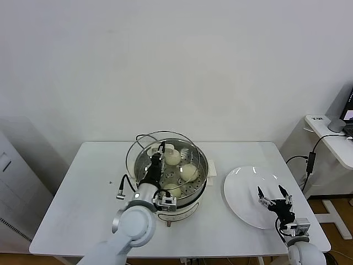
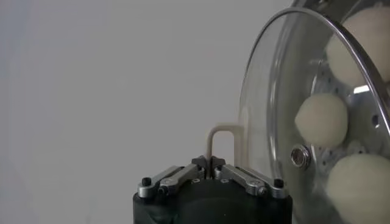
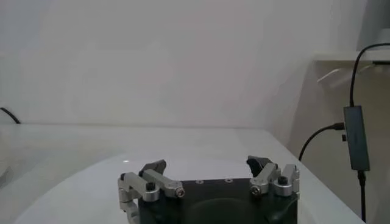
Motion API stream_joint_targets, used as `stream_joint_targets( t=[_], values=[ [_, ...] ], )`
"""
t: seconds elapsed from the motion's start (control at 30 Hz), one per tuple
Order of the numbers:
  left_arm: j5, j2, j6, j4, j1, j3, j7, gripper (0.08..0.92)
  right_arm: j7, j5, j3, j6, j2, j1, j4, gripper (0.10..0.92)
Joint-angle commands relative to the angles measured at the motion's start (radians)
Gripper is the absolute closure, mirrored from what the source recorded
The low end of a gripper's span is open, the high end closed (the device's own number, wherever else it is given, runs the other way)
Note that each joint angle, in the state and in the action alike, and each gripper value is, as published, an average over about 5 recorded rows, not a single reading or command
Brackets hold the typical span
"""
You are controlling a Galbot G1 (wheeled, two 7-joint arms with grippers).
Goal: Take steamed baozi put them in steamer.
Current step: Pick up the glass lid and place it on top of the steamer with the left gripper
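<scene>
1. Steamer (image 1: 199,165) sat near the middle of the white table (image 1: 77,199), steel pot on a white base, perforated tray visible inside.
2. Four steamed baozi (image 1: 189,173) lay inside the steamer on the tray; one toward the back, one at the robot's right side, others nearer the front. All cream-white, round, smooth.
3. Left gripper (image 1: 157,162) was over the steamer, its fingers pinched narrow on the white handle (image 2: 220,139) of the glass lid (image 2: 277,122).
4. Glass lid was held tilted, standing up on edge over the pot's left and rear side, not seated flat on the rim. Baozi showed through the glass in the left wrist view (image 2: 322,120).
5. Left arm reached in from the near edge of the table, forearm crossing the steamer's front.
6. Right gripper (image 1: 274,194) hung over the near part of the flat white plate (image 1: 242,193), fingers spread wide, holding nothing.
7. Plate lay on the table at the steamer's right, just apart from it, with no bun on it.
8. A small white pad-like thing (image 1: 212,171) sat between steamer and plate; could not tell what it was.
9. Black cord (image 1: 123,185) showed at the steamer's left, part of the left arm.
10. Another black cable (image 3: 356,122) hung off the right end of the table by a side desk.
</scene>
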Motion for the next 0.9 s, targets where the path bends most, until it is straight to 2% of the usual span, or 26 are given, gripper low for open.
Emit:
stream_joint_targets(
  t=[0.03, 0.9],
  values=[
    [0.021, -0.031, 0.004, 0.029, -0.012, 0.034, -0.001, 0.895, 0.0, -0.001, 0.0, 0.0, 0.001, 0.001, -0.004, 0.203],
    [0.045, -0.063, -0.013, 0.077, 0.012, 0.045, -0.016, 0.895, -0.001, -0.004, 0.006, 0.002, 0.004, -0.001, -0.011, 0.203]
  ],
)
